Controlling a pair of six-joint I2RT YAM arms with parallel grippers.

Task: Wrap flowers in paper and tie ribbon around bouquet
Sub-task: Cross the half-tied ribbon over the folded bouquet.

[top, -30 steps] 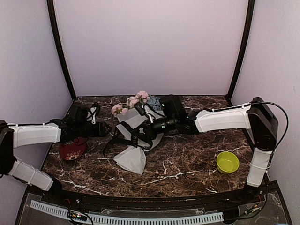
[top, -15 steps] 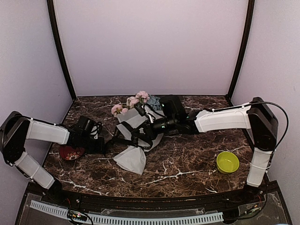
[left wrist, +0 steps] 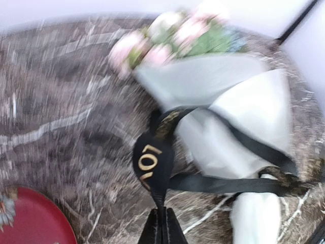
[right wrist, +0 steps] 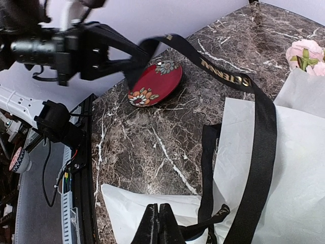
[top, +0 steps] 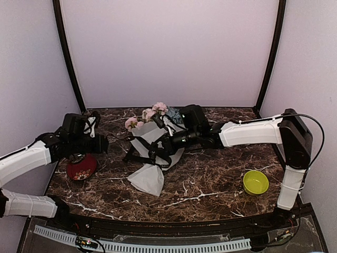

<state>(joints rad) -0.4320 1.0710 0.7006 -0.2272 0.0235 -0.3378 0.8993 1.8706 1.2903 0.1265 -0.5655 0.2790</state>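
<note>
**Black ribbon stretched from the left pincer to the wrapped bouquet**

The left pincer point(top: 104, 143) is clamped shut on the end of the ribbon point(left wrist: 152, 161), held up near the red dish point(top: 81, 167), which sits close to the left edge of the table point(top: 210, 184). The gold-lettered ribbon runs rightward to the bouquet point(top: 149, 136), which lies mid-table with its flowers point(top: 150, 113) toward the back wall and the frosted paper point(top: 147, 180) cone tapering frontward. The right pincer point(right wrist: 158, 223) is closed tight, its tips held above the paper beside the ribbon loops. Whether it pinches anything I cannot tell. Bare marble spreads in front, across to the green bowl point(top: 256, 182) near the right edge.
</note>
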